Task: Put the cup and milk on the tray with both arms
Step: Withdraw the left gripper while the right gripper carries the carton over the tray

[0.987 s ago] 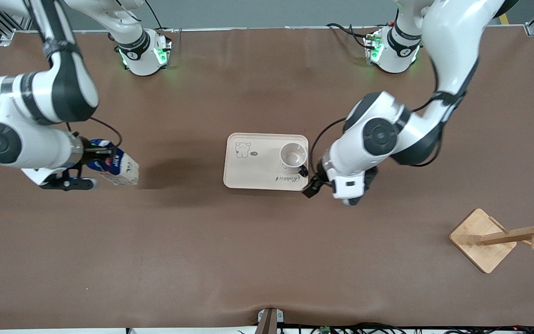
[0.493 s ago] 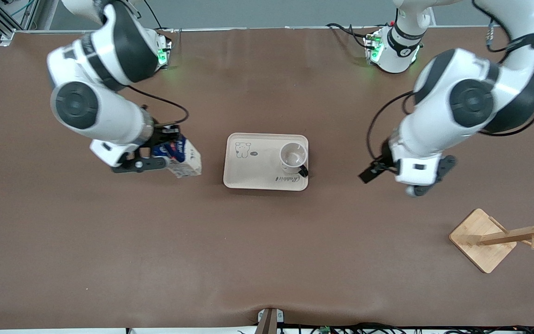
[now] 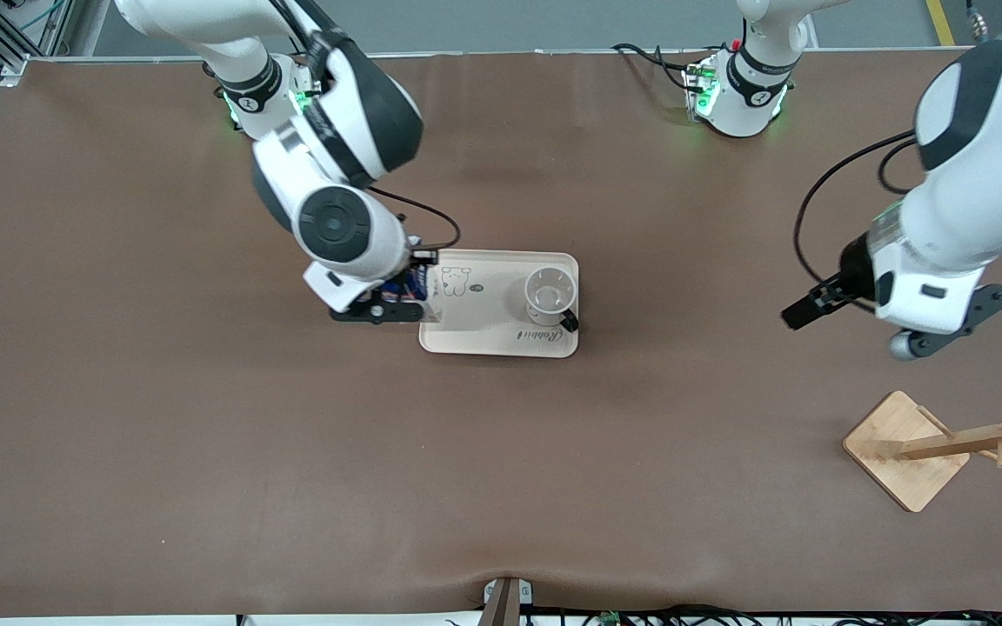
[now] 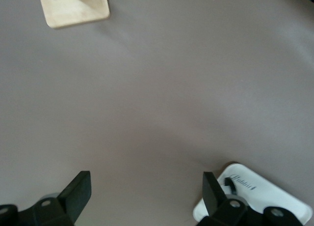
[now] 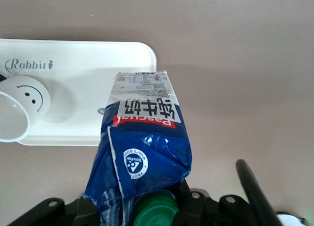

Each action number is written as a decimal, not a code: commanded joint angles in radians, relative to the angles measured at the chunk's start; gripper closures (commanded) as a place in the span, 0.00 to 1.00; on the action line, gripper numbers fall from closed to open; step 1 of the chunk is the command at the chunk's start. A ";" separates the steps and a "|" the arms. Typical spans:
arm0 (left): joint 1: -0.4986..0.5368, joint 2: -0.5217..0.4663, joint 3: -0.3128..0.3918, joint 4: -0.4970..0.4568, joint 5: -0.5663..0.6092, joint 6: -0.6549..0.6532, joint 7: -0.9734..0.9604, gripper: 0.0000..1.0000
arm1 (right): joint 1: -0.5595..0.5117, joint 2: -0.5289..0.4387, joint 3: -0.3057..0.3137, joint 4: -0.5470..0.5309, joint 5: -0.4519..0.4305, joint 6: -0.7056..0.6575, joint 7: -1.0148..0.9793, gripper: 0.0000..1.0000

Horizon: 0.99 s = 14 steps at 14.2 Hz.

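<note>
Over tray (image 3: 501, 341) edge: milk (image 3: 414, 283) inside right claw (image 3: 398, 296)

The cup (image 3: 550, 296) is seen upright on the tray (image 3: 484, 329), at the end toward the left arm. The milk (image 3: 415, 287) is held by the right gripper (image 3: 392, 300) over the tray's other end. The left gripper (image 3: 918, 335) is raised over bare table, near a wooden stand (image 3: 910, 448).
</note>
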 commanded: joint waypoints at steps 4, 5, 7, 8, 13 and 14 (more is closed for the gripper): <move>0.086 -0.058 -0.005 0.086 0.013 -0.236 0.240 0.00 | 0.037 0.099 -0.011 0.051 0.076 0.072 0.012 1.00; 0.098 -0.061 -0.005 0.091 0.015 -0.253 0.260 0.00 | 0.033 0.114 -0.012 0.064 0.076 0.064 0.004 1.00; 0.107 -0.094 0.000 0.097 0.004 -0.274 0.314 0.00 | 0.036 0.133 -0.012 0.071 0.075 0.061 -0.010 1.00; 0.117 -0.096 0.000 0.096 0.004 -0.282 0.325 0.00 | 0.037 0.145 -0.012 0.081 0.075 0.059 -0.023 1.00; 0.138 -0.156 0.039 0.093 -0.011 -0.302 0.541 0.00 | 0.047 0.162 -0.011 0.078 0.069 0.046 -0.036 1.00; 0.108 -0.165 0.090 0.088 -0.034 -0.302 0.575 0.00 | 0.050 0.162 -0.011 0.078 0.064 0.029 -0.042 1.00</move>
